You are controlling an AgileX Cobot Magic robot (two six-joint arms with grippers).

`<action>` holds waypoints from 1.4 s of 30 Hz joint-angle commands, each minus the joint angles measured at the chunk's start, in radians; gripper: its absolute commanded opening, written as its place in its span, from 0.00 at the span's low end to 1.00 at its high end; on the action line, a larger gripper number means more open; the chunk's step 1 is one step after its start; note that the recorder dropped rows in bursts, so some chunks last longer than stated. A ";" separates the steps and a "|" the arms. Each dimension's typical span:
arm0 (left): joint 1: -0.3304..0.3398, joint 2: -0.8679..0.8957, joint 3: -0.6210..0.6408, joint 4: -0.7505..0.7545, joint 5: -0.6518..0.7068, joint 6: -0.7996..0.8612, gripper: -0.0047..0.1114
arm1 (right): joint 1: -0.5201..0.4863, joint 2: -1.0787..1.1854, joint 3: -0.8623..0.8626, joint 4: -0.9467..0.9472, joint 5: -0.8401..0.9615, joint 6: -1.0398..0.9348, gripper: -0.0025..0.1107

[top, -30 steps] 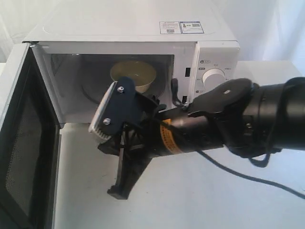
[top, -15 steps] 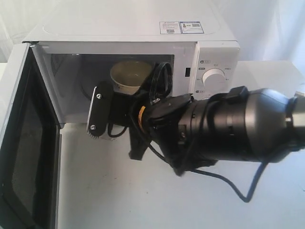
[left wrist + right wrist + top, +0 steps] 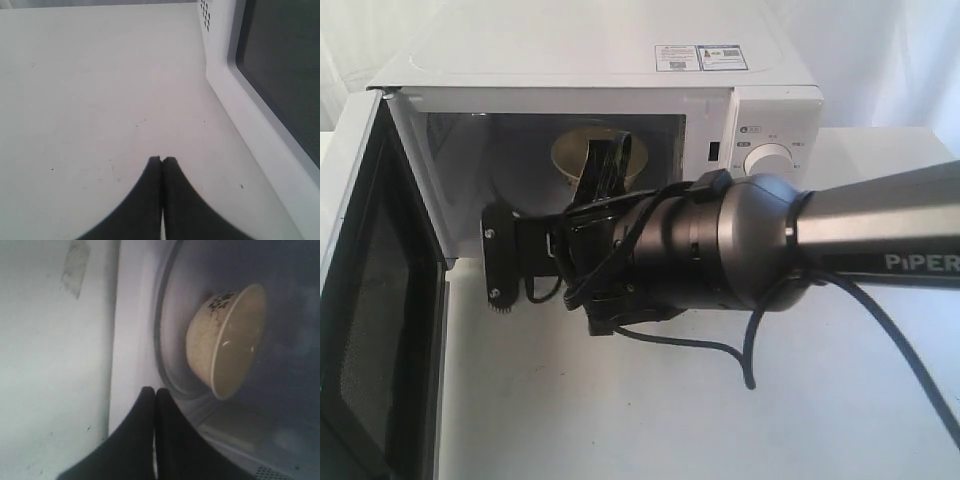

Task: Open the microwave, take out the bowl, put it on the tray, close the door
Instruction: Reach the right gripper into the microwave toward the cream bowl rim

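Note:
The white microwave stands with its door swung wide to the left. The cream bowl sits on the turntable inside, upright and partly hidden by my right arm. In the right wrist view the bowl shows small dark marks near its rim. My right gripper is shut and empty, its tips at the cavity's front edge, short of the bowl. My left gripper is shut and empty, well above the white table beside the open door. The exterior view does not show it. No tray is in view.
My right arm crosses in front of the knob panel, with a cable looping under it. The glass turntable rings the bowl. White tabletop spreads before the microwave.
My right arm has rolled and pushed toward the cavity. Its fingers swung up from pointing down at the table to stand in front of the bowl. The door and bowl have not moved.

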 commanded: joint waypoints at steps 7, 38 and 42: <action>-0.005 -0.004 0.004 -0.008 -0.003 0.000 0.04 | -0.001 0.009 -0.025 -0.162 -0.112 0.265 0.18; -0.005 -0.004 0.004 -0.008 -0.003 0.000 0.04 | -0.080 0.148 -0.061 -0.510 0.032 0.680 0.57; -0.005 -0.004 0.004 -0.008 -0.003 0.000 0.04 | -0.089 0.170 -0.092 -0.510 0.005 0.680 0.57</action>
